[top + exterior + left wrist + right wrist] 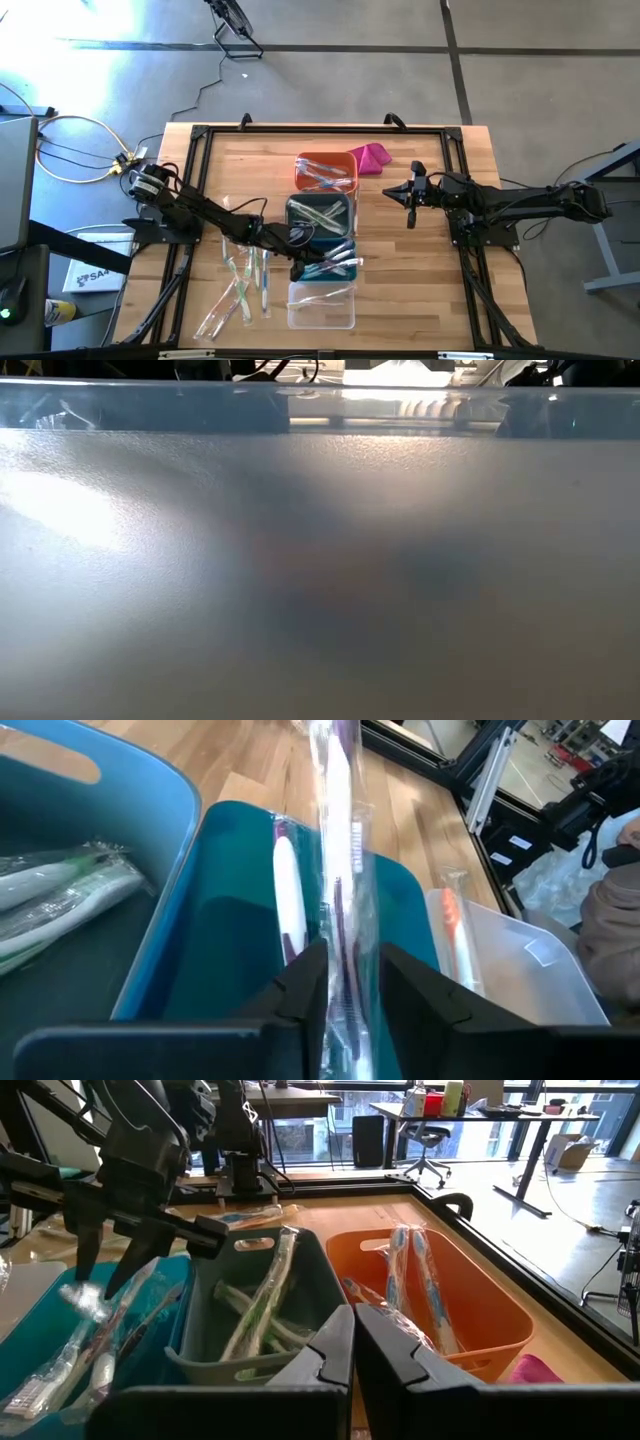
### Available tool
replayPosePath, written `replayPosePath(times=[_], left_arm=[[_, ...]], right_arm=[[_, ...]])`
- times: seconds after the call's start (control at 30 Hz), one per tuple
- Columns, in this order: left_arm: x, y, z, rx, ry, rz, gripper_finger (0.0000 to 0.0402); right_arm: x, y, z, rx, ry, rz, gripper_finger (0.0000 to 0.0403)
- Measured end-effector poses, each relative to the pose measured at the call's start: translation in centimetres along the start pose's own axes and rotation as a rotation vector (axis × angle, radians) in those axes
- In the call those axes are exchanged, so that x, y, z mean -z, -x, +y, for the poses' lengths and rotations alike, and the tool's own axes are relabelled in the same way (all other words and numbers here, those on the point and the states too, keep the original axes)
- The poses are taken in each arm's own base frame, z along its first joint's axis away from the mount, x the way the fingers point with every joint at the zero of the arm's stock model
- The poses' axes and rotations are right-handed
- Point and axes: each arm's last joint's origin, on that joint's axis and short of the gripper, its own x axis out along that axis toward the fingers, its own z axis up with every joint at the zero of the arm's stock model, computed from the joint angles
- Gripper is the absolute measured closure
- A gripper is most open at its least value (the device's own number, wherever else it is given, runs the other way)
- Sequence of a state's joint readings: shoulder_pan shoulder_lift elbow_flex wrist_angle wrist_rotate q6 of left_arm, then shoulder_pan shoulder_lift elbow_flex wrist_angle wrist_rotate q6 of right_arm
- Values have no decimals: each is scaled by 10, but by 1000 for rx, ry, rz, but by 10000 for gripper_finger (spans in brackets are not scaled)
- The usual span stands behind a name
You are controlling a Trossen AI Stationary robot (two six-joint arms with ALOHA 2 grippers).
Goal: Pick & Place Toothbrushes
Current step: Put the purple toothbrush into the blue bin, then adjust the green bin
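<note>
Four bins stand in a row: orange [325, 170], grey [320, 212], teal [330, 262] and clear [320, 308], each with wrapped toothbrushes in it. My left gripper [352, 955] hovers over the teal bin's near rim [230, 920], fingers a little apart. A purple-tinted toothbrush [345, 850] in a clear wrapper lies between them and reaches out over the bin. A white toothbrush [287, 890] lies inside the teal bin. Several more toothbrushes [240, 285] lie loose on the table's left. My right gripper [388, 192] waits shut to the right of the bins. My left gripper has the purple toothbrush's handle end [348, 990] between its two fingers, which point along it and slant down from the table's left. The stick is thinner than the gap. The wrapper's edges reach both fingers [305, 990]; whether they still pinch it, I cannot tell.
A magenta cloth lump [372, 157] lies at the back, right of the orange bin. A black frame [200, 135] borders the table. The low view is filled by the clear bin's frosted wall [320, 560]. Bare wood lies right of the bins.
</note>
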State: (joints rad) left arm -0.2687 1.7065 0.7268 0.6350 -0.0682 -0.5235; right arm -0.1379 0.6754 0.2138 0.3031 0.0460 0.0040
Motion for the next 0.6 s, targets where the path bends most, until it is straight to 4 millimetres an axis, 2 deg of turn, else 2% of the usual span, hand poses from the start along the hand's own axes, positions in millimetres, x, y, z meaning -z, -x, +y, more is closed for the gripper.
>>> replayPosePath(times=[0.33,0.6], left_arm=[[-2,1,-1,8,-1,-16,300],[-28,26,-14,19,-95,-67,302]], right_arm=[[0,0,0,0,0,1,398],[1,0,0,-1,0,6,398]])
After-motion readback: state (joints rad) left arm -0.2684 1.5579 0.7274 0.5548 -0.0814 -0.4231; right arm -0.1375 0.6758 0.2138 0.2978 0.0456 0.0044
